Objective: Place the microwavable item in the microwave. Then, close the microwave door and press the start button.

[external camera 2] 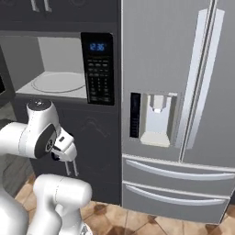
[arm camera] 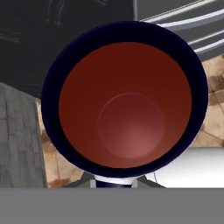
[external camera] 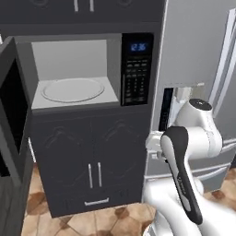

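Dark cabinets (external camera: 92, 161) and a steel fridge (external camera 2: 183, 92) frame the kitchen you are working in, with brown patterned floor tiles (external camera: 110, 221) below. Take the microwave (external camera: 92, 71) as your landmark: it is built in above the cabinet doors, directly left of the fridge, and the microwave door (external camera: 11, 106) hangs swung wide open at its left side. Inside it, the white turntable (external camera: 73, 89) is bare, so nothing has been placed yet.

Your mug (arm camera: 124, 103) is in the hand view, seen straight down its mouth: dark rim, dark red inside. It sits right against the camera, and the gripper appears closed on it, though you cannot see the fingertips themselves. The floor and cabinet front behind it suggest the hand is low, below and to the right of the microwave, well short of the cavity.

By my reading, you have the pick-up done. Left for you: lift the mug into the cavity and set it on the turntable, release, swing the door shut, then press start on the keypad panel (external camera: 137, 69) at the microwave's right side.

As for writing, the panel's blue display (external camera 2: 97, 46) shows 12:36, and the button labels are illegible. No brand is visible.
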Controlling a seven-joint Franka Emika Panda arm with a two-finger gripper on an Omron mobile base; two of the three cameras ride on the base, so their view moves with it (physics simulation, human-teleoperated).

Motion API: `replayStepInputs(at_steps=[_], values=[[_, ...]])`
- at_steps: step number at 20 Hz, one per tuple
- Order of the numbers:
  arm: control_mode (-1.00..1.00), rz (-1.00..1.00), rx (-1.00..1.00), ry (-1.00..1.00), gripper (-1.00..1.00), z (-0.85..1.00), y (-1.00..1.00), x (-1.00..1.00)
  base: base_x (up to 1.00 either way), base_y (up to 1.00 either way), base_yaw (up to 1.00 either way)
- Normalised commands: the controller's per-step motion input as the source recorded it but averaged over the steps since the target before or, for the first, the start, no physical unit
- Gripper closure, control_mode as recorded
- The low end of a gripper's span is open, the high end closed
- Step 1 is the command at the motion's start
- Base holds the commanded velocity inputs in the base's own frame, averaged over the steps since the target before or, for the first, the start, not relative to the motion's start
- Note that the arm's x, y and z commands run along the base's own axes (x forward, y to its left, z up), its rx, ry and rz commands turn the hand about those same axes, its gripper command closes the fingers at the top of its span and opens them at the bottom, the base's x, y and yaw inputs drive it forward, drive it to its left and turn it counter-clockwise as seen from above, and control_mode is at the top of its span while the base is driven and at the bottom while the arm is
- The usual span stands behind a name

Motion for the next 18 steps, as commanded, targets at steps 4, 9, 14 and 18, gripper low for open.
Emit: replayStepInputs(at_steps=[4,9,14,18], values=[[1.0,0.0,0.0,0.0,1.0,0.0,0.0,0.0,0.3,0.74,0.01],[1.0,0.0,0.0,0.0,1.0,0.0,0.0,0.0,0.48,0.58,0.0],[1.0,0.0,0.0,0.0,1.0,0.0,0.0,0.0,0.39,0.32,0.01],[1.0,0.0,0.0,0.0,1.0,0.0,0.0,0.0,0.05,0.02,0.0]])
